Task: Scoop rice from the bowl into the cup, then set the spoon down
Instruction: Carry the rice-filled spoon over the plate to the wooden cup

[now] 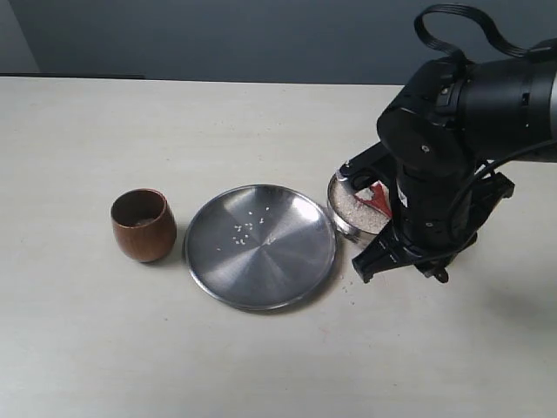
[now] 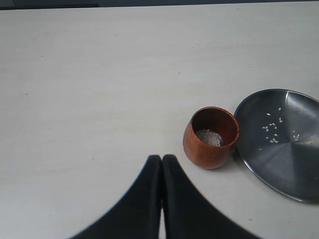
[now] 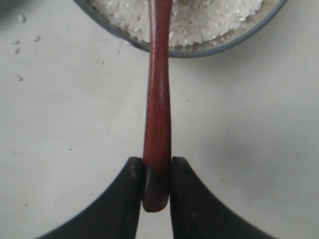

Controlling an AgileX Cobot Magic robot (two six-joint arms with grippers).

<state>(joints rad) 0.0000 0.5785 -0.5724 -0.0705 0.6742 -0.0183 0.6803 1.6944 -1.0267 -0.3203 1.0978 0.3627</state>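
Jaws of the right gripper (image 3: 157, 167) clamp the reddish-brown wooden spoon (image 3: 157, 94) (reaching over fine white rice (image 3: 209, 15) in a shiny round steel bowl (image 3: 209, 49))

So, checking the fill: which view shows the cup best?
The left wrist view: it looks into the cup, showing a little rice at the bottom. The exterior view shows mostly its side; the right wrist view misses it.

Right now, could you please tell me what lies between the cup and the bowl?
The steel plate, with a few loose rice grains on it, sits between cup and bowl; the exterior view shows it.
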